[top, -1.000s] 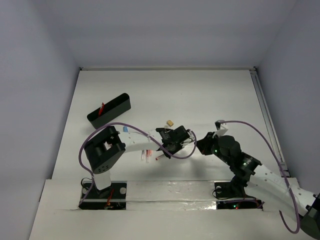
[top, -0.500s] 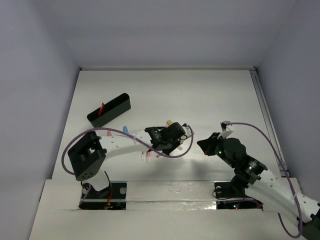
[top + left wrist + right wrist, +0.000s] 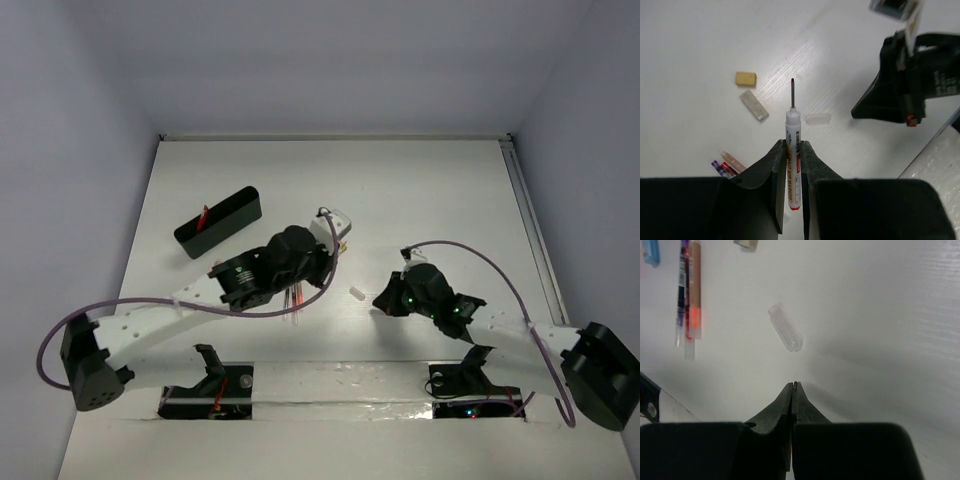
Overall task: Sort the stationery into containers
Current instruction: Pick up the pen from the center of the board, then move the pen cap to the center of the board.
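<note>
My left gripper (image 3: 306, 270) is raised above the table and shut on a white marker (image 3: 792, 145) with a bare red tip that points up. A clear cap (image 3: 817, 118) lies on the table below it; the cap also shows in the top view (image 3: 355, 293) and the right wrist view (image 3: 785, 333). My right gripper (image 3: 794, 384) is shut and empty, low over the table just short of the cap. The black box (image 3: 218, 222) stands at the back left with a red pen (image 3: 204, 215) in it.
A beige eraser (image 3: 746, 78) and a white eraser (image 3: 754, 105) lie to the left of the marker tip. Several thin pens (image 3: 687, 295) lie side by side to the left of the cap, with a blue capsule (image 3: 651, 251) beyond. The right gripper (image 3: 910, 85) is close by.
My left arm has lifted and turned with the marker. My right gripper has moved left and down towards the table. A clear cap now lies between them.
</note>
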`<act>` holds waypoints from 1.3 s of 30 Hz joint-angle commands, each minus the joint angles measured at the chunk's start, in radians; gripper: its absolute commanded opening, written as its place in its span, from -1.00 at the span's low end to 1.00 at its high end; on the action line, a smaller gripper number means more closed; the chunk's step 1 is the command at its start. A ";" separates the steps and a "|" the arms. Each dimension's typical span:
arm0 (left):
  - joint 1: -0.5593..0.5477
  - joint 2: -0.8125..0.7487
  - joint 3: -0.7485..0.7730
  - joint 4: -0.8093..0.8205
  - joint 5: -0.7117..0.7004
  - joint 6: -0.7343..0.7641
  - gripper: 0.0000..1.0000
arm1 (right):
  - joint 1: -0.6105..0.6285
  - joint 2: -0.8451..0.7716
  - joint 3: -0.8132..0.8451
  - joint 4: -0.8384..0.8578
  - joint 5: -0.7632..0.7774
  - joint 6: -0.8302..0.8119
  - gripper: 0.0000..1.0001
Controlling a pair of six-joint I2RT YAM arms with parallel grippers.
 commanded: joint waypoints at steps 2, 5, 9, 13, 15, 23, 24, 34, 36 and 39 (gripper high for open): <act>0.023 -0.149 -0.010 0.052 -0.018 -0.052 -1.00 | -0.001 0.137 0.068 0.159 -0.080 0.012 -1.00; 0.023 -0.214 -0.032 0.092 -0.029 -0.074 -1.00 | -0.001 0.263 0.119 0.192 -0.131 0.006 -1.00; 0.043 -0.255 -0.070 0.119 -0.021 -0.075 -1.00 | -0.001 0.361 0.179 0.200 -0.130 0.013 -1.00; 0.052 -0.272 -0.070 0.116 -0.001 -0.051 -1.00 | -0.001 0.405 0.229 0.132 -0.051 -0.004 -1.00; 0.052 -0.281 -0.082 0.126 0.019 -0.045 -1.00 | -0.001 0.421 0.252 0.073 0.011 -0.036 -1.00; 0.081 -0.303 -0.094 0.129 0.059 -0.029 -1.00 | -0.001 0.403 0.340 -0.043 0.055 -0.111 -1.00; 0.081 -0.306 -0.093 0.130 0.062 -0.028 -1.00 | -0.001 0.389 0.337 -0.040 0.006 -0.114 -1.00; 0.110 -0.321 -0.101 0.136 0.059 -0.033 -1.00 | 0.008 0.452 0.342 -0.121 -0.218 -0.126 -1.00; 0.110 -0.327 -0.105 0.142 0.054 -0.033 -1.00 | 0.008 0.470 0.342 -0.156 -0.192 -0.129 -1.00; 0.110 -0.326 -0.105 0.142 0.055 -0.034 -1.00 | 0.008 0.466 0.337 -0.178 -0.156 -0.128 -1.00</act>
